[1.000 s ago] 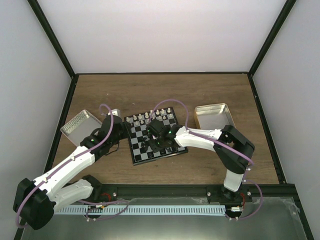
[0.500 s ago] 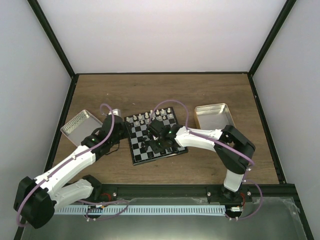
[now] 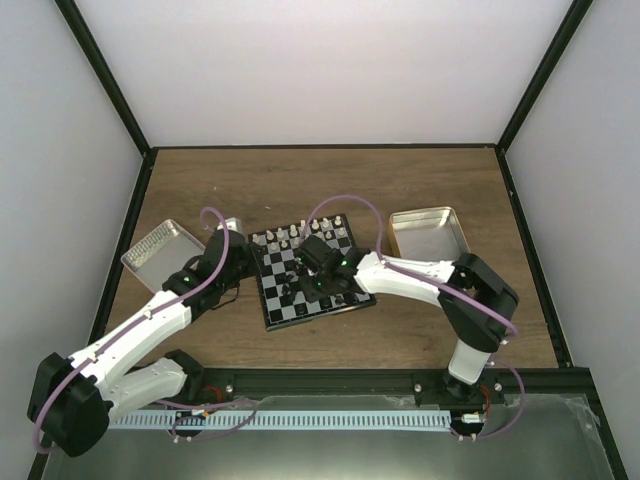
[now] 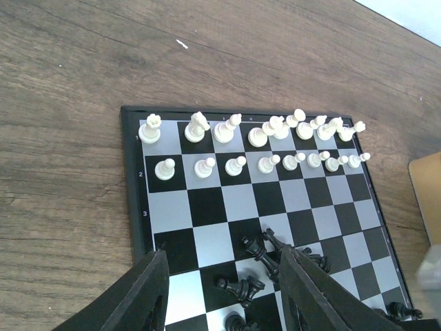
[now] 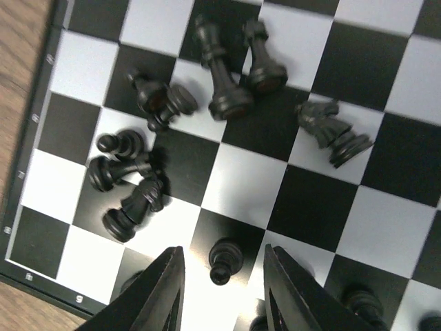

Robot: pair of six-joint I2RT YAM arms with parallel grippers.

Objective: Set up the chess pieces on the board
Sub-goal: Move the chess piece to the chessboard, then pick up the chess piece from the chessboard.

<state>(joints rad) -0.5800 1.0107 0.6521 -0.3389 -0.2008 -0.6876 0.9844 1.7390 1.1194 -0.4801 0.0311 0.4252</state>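
Note:
The board (image 3: 283, 312) lies mid-table. White pieces (image 4: 275, 127) stand in two rows at its far side. Several black chess pieces (image 5: 220, 76) lie toppled on the middle squares, also in the left wrist view (image 4: 272, 258). My right gripper (image 5: 222, 296) is open low over the board, its fingers (image 5: 155, 293) either side of one upright black pawn (image 5: 224, 261), not touching it. My left gripper (image 4: 220, 296) is open and empty above the board's left edge (image 4: 134, 200); in the top view it sits at the board's left side (image 3: 240, 262).
An open metal tin (image 3: 428, 235) lies right of the board and another tin (image 3: 160, 252) lies left of it, partly behind my left arm. Bare wooden table (image 3: 330, 180) stretches behind the board. Black frame walls (image 3: 140, 200) bound the table.
My right gripper has shifted slightly toward the right and up from the board. My left arm has hardly moved.

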